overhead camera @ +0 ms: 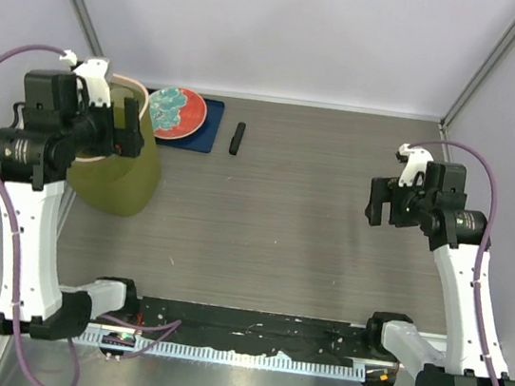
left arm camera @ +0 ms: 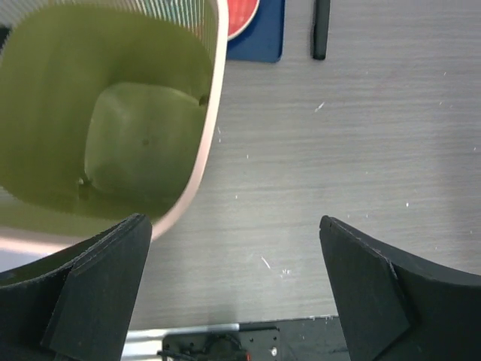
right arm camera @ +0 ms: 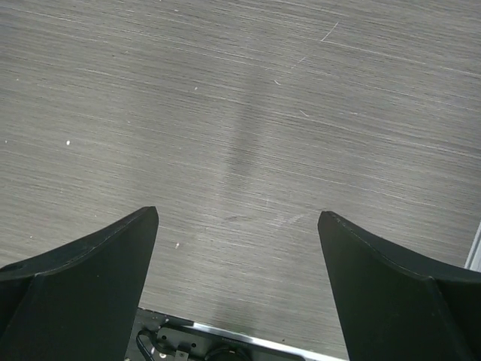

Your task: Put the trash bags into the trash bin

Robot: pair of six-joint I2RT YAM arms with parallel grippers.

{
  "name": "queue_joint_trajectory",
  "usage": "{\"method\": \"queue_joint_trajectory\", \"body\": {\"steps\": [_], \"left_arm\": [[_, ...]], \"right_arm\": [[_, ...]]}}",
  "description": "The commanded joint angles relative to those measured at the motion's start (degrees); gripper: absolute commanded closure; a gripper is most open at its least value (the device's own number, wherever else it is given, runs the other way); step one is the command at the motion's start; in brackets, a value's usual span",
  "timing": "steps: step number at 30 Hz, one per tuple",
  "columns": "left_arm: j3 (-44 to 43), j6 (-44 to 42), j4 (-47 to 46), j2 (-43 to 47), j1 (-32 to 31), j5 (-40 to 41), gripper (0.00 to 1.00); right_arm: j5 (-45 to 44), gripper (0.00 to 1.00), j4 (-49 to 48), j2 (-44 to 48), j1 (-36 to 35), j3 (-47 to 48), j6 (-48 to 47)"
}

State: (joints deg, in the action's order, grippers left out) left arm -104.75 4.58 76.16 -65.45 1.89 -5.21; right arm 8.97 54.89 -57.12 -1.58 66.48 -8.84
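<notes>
**A:** Where are the trash bags (overhead camera: 237, 138) lying right now?

**B:** I'm taking that slim black roll to be them. It's sitting out on the bench (overhead camera: 291, 227), just beside the right edge of the dark blue mat (overhead camera: 207, 130) that is carrying the red-and-teal plate (overhead camera: 175, 109). It's touching neither arm.

**A:** And the trash bin (left arm camera: 216, 90)?

**B:** It's standing upright at the far left, on the other side of the mat from the roll. Looking down through the left wrist camera, I'm seeing its green floor and no black film inside, so I'm judging nothing is binned yet.

**A:** What are the fingers doing?

**B:** The left fingers (left arm camera: 98, 293) are spread wide and holding nothing, hovering at the bin's right rim. The right fingers (right arm camera: 83, 278) are also gaping and holding nothing, hanging over bare bench well off to the right.

**A:** So which arm is looking better placed?

**B:** The left one, I'd say. The roll is lying ahead of its fingers and off to their right, near the top of its wrist view. Its long axis is running roughly away from the arm bases, tilting only slightly. I'm thinking the fingers would need to be straddling it across the narrow width, with the gap crosswise to that axis.
</notes>
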Motion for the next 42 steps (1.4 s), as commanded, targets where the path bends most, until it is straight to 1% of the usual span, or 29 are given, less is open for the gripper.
{"method": "queue_joint_trajectory", "body": {"steps": [1, 2, 3, 4, 5, 6, 7, 8, 9, 11, 13, 14, 16, 19, 21, 24, 25, 27, 28, 29, 30, 31, 32, 34, 36, 40, 42], "left_arm": [[-10.53, -3.52, -4.88, -7.91, -1.36, -3.14, 0.0], [-12.22, -4.31, -5.66, -10.03, -6.93, -1.92, 0.0], [-13.8, -6.58, -6.19, -11.87, -9.77, 0.79, 0.0], [-15.9, -7.64, -6.81, -15.63, -12.76, 6.13, 0.0], [-16.79, -10.27, -7.95, -17.5, -18.01, 9.14, 0.0], [-17.59, -11.25, -8.65, -19.17, -20.32, 11.08, 0.0], [-18.64, -12.13, -9.1, -21.19, -22.0, 12.75, 0.0], [-19.08, -13.36, -9.62, -24.25, -24.8, 12.77, 0.0], [-19.35, -15.02, -9.8, -26.03, -26.05, 12.68, 0.0], [-18.65, -15.56, -11.38, -29.71, -29.03, 12.42, 0.0], [-16.82, -15.92, -13.22, -31.83, -30.45, 11.98, 0.0], [-16.19, -15.74, -13.93, -33.85, -30.98, 10.5, 0.0], [-14.0, -13.46, -16.47, -36.05, -30.98, 10.05, 0.0], [-13.12, -11.18, -18.15, -40.89, -30.98, 9.61, 0.01], [-12.85, -9.86, -19.38, -44.3, -30.98, 7.86, 0.03], [-12.85, -6.96, -22.45, -48.09, -30.72, 5.39, 0.11], [-13.02, -6.52, -24.63, -50.71, -30.37, 5.39, 0.19], [-13.81, -5.11, -26.93, -53.19, -29.49, 2.67, 0.26], [-15.03, -4.85, -29.03, -55.81, -27.84, 1.18, 0.36], [-15.92, -1.19, -30.01, -57.14, -26.69, -0.4, 0.4], [-17.58, 0.5, -30.71, -58.55, -25.28, -2.24, 0.44], [-18.29, 2.61, -32.46, -60.91, -22.49, -6.96, 0.52], [-18.65, 5.67, -33.61, -61.89, -21.15, -8.74, 0.55], [-18.65, 7.19, -36.77, -63.39, -18.6, -9.64, 0.61], [-20.04, 6.42, -37.31, -65.94, -17.8, -8.51, 0.64], [-22.78, 5.88, -35.91, -70.16, -16.4, -5.52, 0.74], [-23.65, 5.97, -35.73, -72.0, -15.95, -5.07, 0.77]], "right_arm": [[2.98, 0.05, -1.63, -1.85, 0.18, 1.73, 0.76], [3.15, 0.05, -1.63, -2.46, 0.27, 1.73, 0.58], [3.33, 0.05, -1.54, -3.86, 0.27, 1.73, 0.49], [3.16, 0.05, -1.63, -4.48, 0.35, 1.64, 0.49], [3.07, 0.05, -1.63, -5.27, 0.35, 1.55, 0.49], [2.89, 0.05, -1.72, -6.41, 0.35, 1.46, 0.67], [2.81, 0.05, -1.72, -6.94, 0.27, 1.55, 0.84], [2.63, 0.05, -1.98, -7.38, 0.35, 1.72, 0.93], [2.54, 0.05, -2.24, -7.65, 0.44, 1.64, 1.02], [2.63, 0.05, -2.95, -8.79, 0.53, 1.72, 1.45], [2.89, 0.05, -3.48, -10.28, 0.53, 1.73, 1.72], [3.15, 0.05, -4.09, -10.81, 0.44, 1.64, 2.24], [3.42, 0.05, -4.97, -11.78, 0.53, 1.2, 3.04], [3.77, 0.05, -6.55, -13.89, 0.53, 0.85, 4.79], [4.3, 0.06, -7.69, -15.38, 0.44, 0.76, 5.93], [5.0, 0.07, -9.19, -17.31, 0.44, 0.67, 7.78], [5.7, 0.07, -9.54, -17.76, 0.53, 0.67, 8.13], [6.23, 0.07, -10.33, -19.07, 0.53, 0.5, 8.66], [6.84, 0.08, -10.77, -19.43, 0.53, 0.49, 8.67], [7.11, 0.09, -10.86, -19.69, 0.53, 0.49, 8.67], [7.29, 0.09, -10.95, -19.95, 0.53, 0.23, 8.67], [7.37, 0.09, -11.3, -19.96, 0.53, 0.06, 9.88], [7.2, 0.09, -11.73, -19.96, 0.53, -0.12, 9.9], [7.29, 0.09, -12.09, -19.87, 0.53, -0.56, 10.16], [7.46, 0.09, -12.09, -19.78, 0.44, -0.73, 10.07], [7.81, 0.09, -12.09, -19.87, 0.53, -0.47, 10.25], [8.16, 0.09, -12.18, -20.22, 0.53, -0.3, 10.33]]}}
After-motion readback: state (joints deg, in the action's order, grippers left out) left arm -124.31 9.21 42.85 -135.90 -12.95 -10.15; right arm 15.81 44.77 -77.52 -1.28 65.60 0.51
